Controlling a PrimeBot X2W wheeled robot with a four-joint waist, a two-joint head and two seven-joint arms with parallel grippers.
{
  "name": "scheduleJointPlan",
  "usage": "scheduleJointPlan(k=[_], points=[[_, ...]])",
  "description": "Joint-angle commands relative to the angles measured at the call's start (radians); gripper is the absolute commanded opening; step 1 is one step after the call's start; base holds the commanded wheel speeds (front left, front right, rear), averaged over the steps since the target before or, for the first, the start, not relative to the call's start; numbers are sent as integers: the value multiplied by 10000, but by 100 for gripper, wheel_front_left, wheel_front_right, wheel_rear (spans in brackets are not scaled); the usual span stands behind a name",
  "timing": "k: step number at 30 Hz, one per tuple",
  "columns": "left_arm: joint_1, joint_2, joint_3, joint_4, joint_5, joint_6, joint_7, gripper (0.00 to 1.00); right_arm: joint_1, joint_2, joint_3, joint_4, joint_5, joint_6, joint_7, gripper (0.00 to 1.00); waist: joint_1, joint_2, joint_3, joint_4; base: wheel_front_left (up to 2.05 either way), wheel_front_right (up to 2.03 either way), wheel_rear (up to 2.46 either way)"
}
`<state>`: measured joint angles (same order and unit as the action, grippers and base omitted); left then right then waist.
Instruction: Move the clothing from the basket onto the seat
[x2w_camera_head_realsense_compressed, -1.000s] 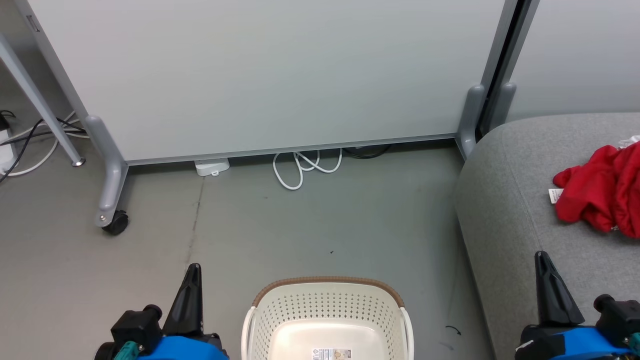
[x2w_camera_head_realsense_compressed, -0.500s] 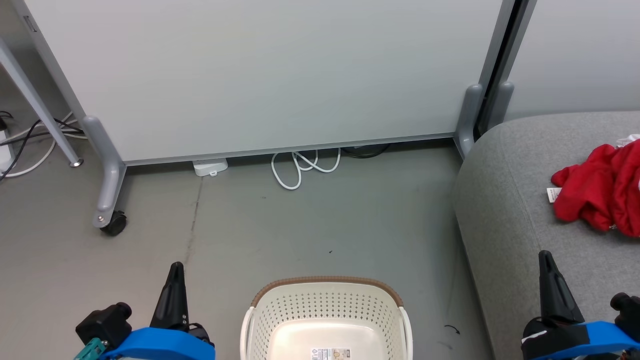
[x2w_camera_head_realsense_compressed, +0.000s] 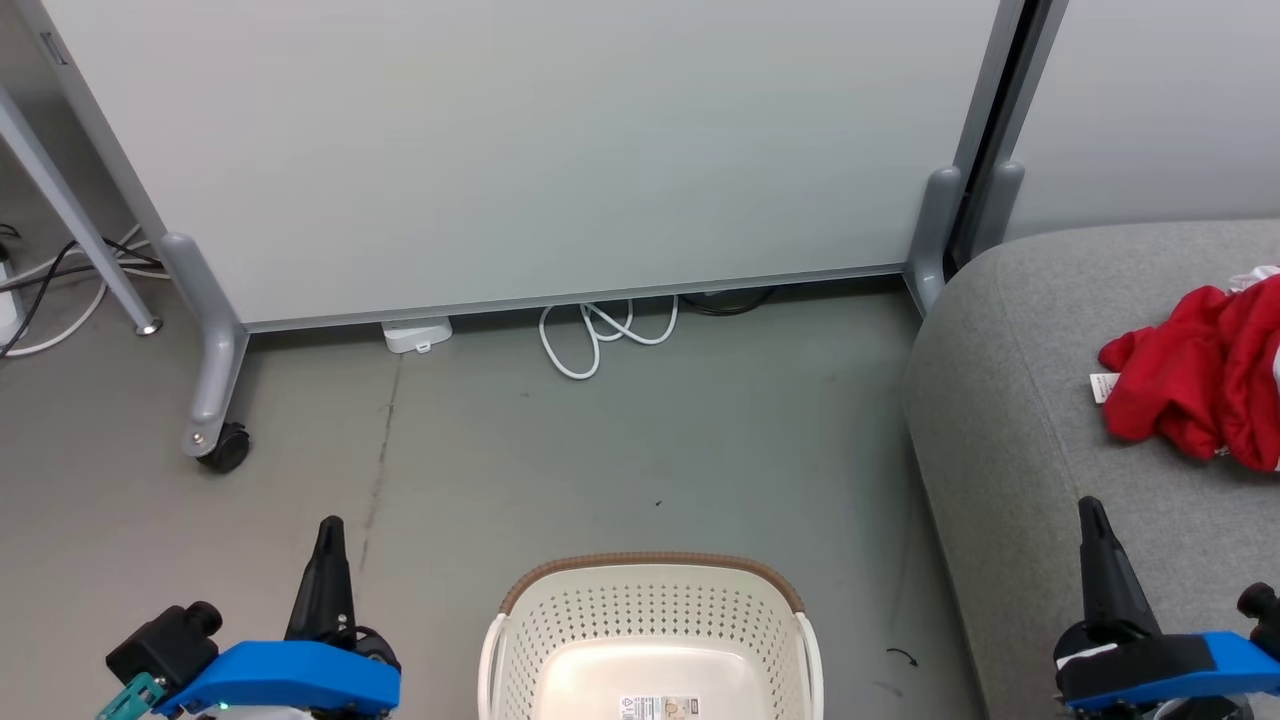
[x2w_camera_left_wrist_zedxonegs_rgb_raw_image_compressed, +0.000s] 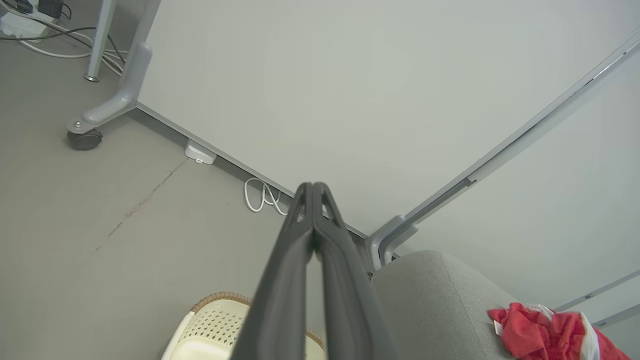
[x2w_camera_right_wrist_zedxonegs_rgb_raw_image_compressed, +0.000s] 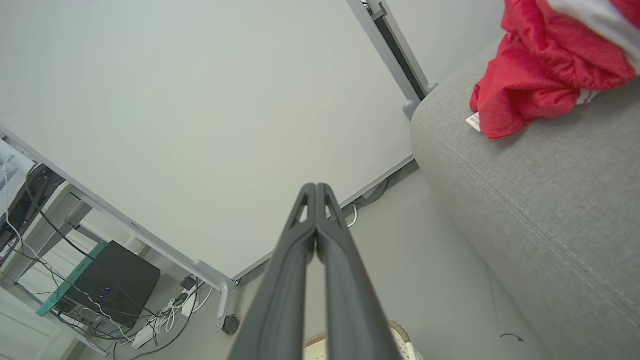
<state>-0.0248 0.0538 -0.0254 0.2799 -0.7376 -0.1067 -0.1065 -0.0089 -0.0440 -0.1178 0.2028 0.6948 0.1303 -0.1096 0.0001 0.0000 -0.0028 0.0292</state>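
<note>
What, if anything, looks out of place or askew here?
Nothing stands out. The clothing lies crumpled on the seat, the basket stands upright on the floor, and a white cable lies loosely coiled at the partition base.

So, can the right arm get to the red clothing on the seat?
Probably yes: the right gripper, shut and empty, is at the near part of the seat, and only bare cushion lies between it and the clothing.

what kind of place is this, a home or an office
Most likely an office or lab corner, not a home: a wheeled partition panel, loose cables on the bare grey floor, and a black computer box with wiring.
</note>
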Motion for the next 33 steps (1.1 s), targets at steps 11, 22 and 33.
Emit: scheduleJointPlan(k=[11, 22, 33], points=[[-420, 5, 308, -196, -1642, -94, 402, 0, -436, -60, 8, -17, 1740, 4, 408, 0, -1, 0, 7, -36, 0, 0, 0], [-522, -1, 513, -232, -2949, -120, 737, 0, -552, -66, 14, 63, 3113, 4, 754, 0, -1, 0, 14, -71, 0, 0, 0], [-601, -8, 704, -263, -4130, -156, 1055, 0, -657, -71, 20, 135, 4352, 5, 1065, 0, -1, 0, 21, -107, 0, 0, 0]])
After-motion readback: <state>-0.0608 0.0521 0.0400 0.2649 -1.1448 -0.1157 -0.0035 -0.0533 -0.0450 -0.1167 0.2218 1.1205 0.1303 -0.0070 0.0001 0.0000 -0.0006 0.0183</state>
